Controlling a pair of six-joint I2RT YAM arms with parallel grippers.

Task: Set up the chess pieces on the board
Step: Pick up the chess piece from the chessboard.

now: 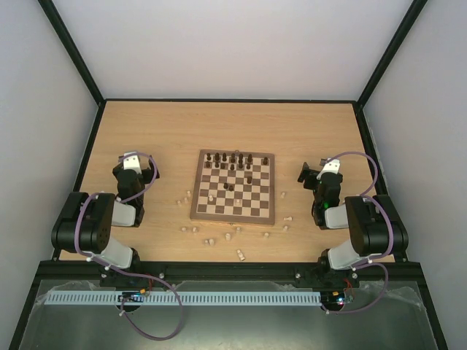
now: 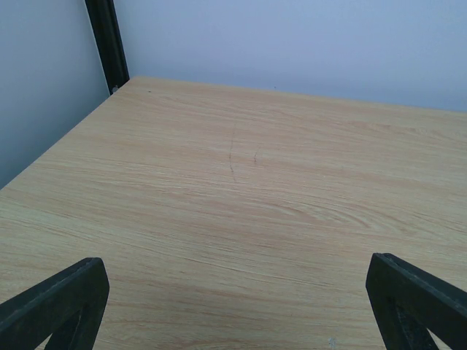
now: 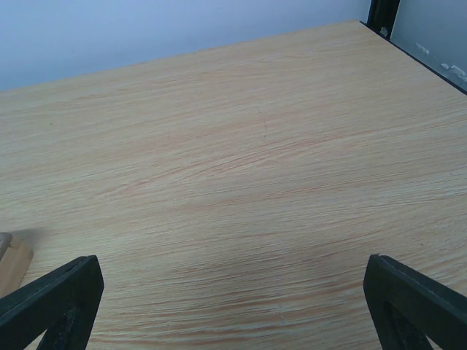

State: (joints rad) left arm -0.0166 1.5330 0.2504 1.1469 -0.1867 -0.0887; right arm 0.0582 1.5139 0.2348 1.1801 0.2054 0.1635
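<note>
The checkered wooden board (image 1: 201,211) lies at the table's middle in the top view. Dark brown pieces (image 1: 232,158) stand along its far rows, with a few near its centre. A pale piece (image 1: 211,197) stands on its left part. Several pale pieces (image 1: 240,254) lie scattered on the table near and beside the board. My left gripper (image 1: 146,168) is open and empty, left of the board; its wrist view (image 2: 233,321) shows only bare table. My right gripper (image 1: 306,173) is open and empty, right of the board (image 3: 13,261), whose corner shows at the wrist view's left edge.
The table (image 1: 175,131) is light wood, with grey walls and a black frame post (image 2: 108,44) around it. Another post (image 3: 382,14) stands at the far right corner. Both arm bases sit at the near edge.
</note>
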